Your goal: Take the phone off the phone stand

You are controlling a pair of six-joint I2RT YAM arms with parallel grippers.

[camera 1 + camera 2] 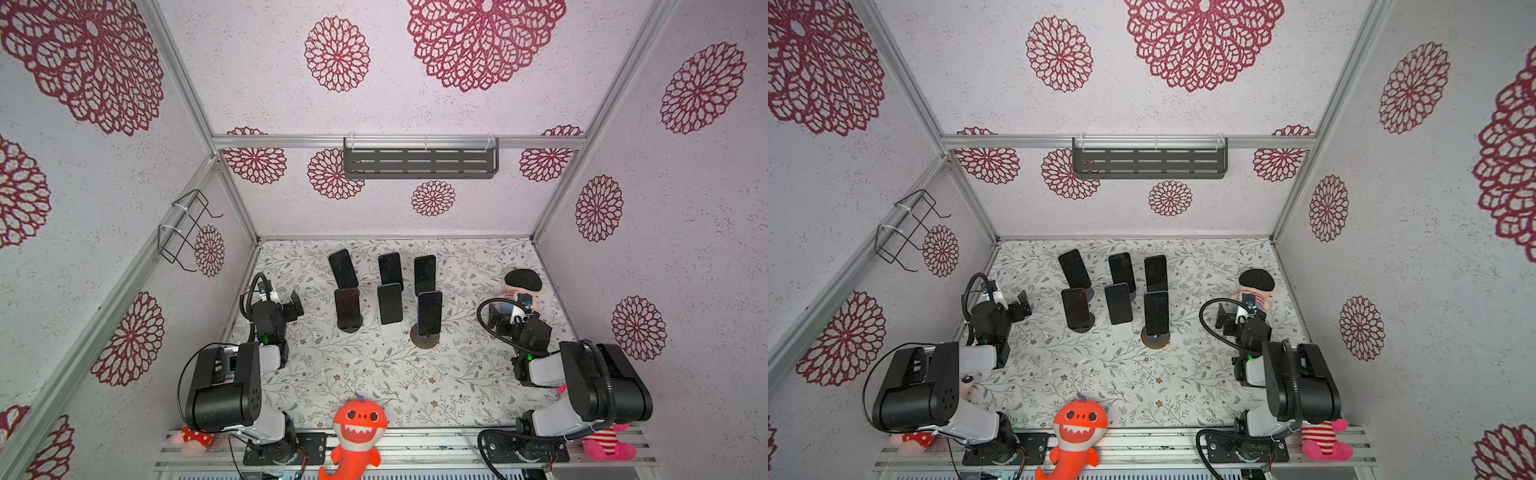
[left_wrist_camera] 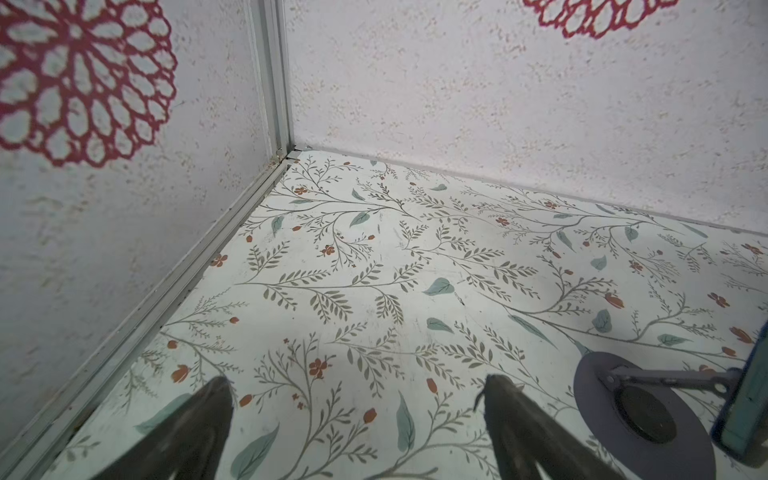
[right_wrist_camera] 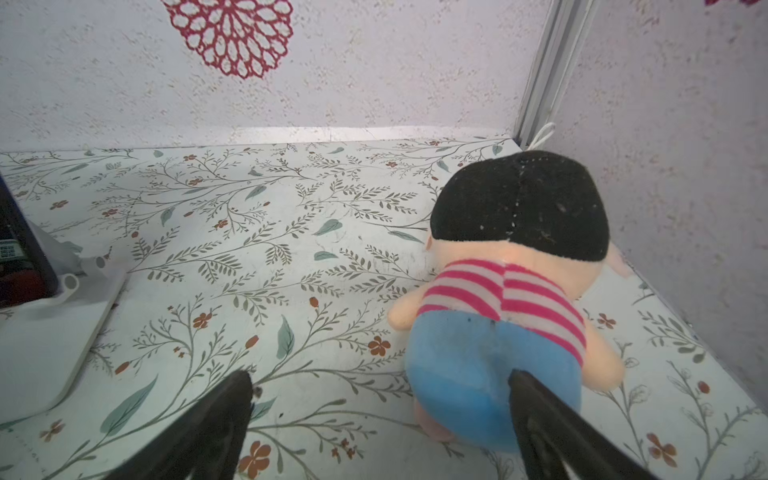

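As framed, the phone [image 2: 748, 407] (one edge only) is cropped.

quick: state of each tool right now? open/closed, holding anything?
Left tool: open, holding nothing.
Right tool: open, holding nothing.

Six upright phones [image 1: 429, 312] — two rows

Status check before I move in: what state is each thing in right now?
Left claw: open, empty
Right claw: open, empty
Front left phone: on stand
Front middle phone: on stand
Front right phone: on stand
Back left phone: propped upright
Back middle phone: propped upright
Back right phone: propped upright
Striped doll: lying face down
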